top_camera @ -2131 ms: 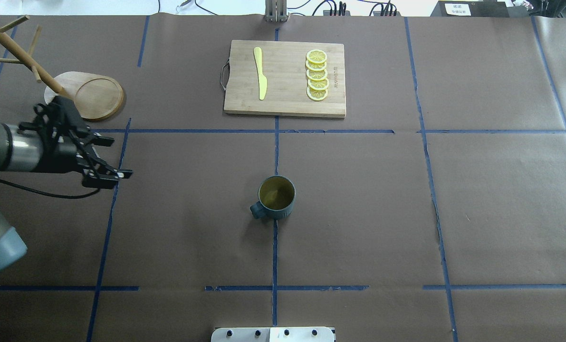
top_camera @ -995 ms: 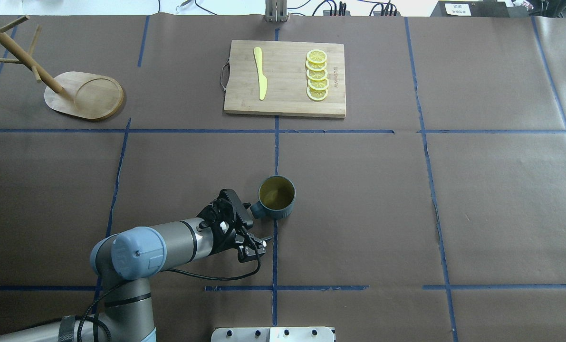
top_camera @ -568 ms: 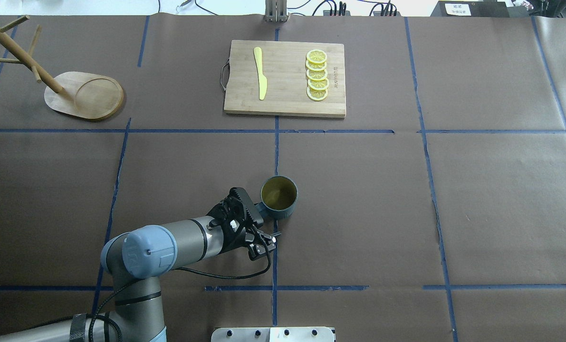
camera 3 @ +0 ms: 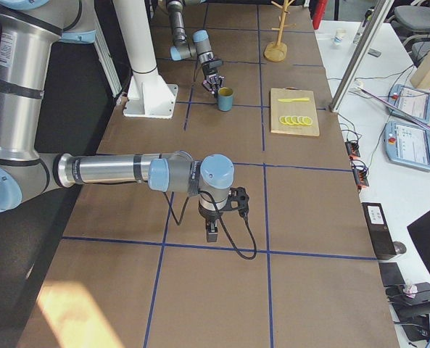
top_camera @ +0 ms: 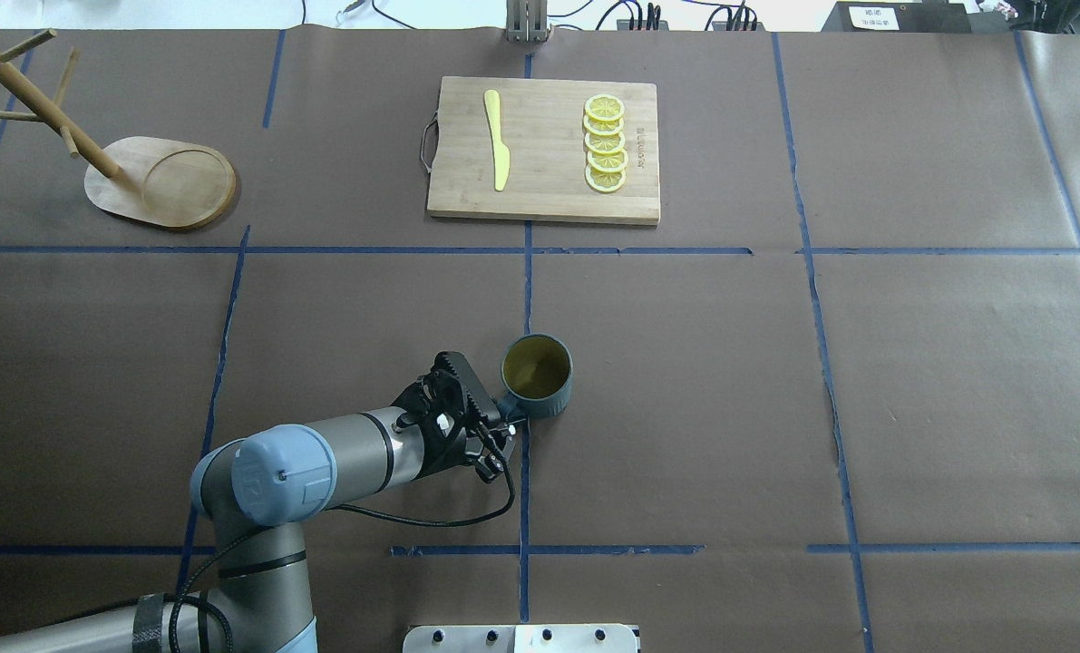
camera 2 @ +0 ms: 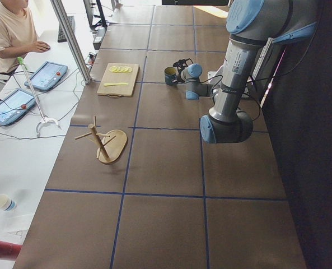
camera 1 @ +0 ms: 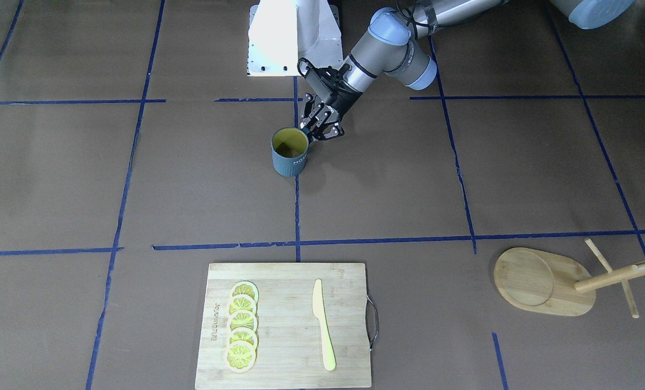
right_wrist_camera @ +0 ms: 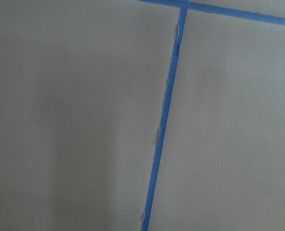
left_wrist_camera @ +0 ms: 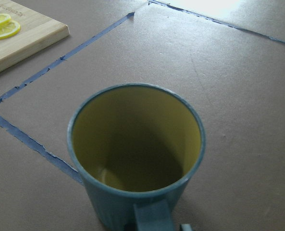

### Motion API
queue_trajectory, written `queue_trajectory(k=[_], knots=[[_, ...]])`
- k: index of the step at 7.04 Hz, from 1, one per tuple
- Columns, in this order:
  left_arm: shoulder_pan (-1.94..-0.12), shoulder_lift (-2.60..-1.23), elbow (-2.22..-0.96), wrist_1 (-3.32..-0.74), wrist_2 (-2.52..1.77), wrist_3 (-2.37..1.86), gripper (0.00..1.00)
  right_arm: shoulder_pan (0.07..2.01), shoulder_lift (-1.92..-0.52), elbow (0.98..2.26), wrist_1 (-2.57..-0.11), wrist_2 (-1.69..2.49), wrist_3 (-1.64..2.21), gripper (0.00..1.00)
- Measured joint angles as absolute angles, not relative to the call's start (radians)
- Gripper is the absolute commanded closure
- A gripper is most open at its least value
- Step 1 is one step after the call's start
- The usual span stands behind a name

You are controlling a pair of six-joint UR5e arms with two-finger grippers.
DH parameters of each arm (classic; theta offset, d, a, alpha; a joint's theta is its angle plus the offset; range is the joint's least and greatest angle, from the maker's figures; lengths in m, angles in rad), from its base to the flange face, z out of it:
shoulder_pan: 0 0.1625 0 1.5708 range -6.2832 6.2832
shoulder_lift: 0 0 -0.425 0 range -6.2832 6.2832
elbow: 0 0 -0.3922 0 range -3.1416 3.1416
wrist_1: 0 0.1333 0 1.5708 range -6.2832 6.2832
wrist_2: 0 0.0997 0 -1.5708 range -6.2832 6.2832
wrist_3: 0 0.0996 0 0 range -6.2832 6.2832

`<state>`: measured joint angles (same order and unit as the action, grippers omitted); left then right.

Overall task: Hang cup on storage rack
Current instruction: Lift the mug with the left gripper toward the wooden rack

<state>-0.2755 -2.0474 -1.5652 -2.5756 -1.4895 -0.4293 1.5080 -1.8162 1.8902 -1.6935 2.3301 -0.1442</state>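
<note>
The dark blue-grey cup [top_camera: 537,376] with a yellow-olive inside stands upright near the table's middle; it also shows in the front view [camera 1: 288,160] and fills the left wrist view [left_wrist_camera: 132,159]. Its handle points toward my left gripper [top_camera: 503,424], which sits low at the handle with its fingers drawn in on it [camera 1: 316,130]. The bamboo storage rack [top_camera: 159,181] stands at the far left, its post and pegs bare [camera 1: 544,281]. My right gripper [camera 3: 212,233] shows only in the right side view, pointing down at bare table; it is open.
A bamboo cutting board [top_camera: 544,195] with a yellow knife [top_camera: 497,141] and several lemon slices [top_camera: 605,145] lies at the far middle. Blue tape lines grid the brown table cover. The robot's base plate [top_camera: 521,638] is at the near edge.
My left arm swung from beside the rack to the cup. Its fingers then drew in around the handle. The cup slid slightly to the right.
</note>
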Motion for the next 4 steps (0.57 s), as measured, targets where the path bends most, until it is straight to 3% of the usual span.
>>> queue_trajectory(k=[4], knots=[[-0.305,-2.048,-1.594,-2.686,-1.491,-0.702,1.0,1.508,-1.809,1.888,-1.693,2.33,-0.144,0.0]])
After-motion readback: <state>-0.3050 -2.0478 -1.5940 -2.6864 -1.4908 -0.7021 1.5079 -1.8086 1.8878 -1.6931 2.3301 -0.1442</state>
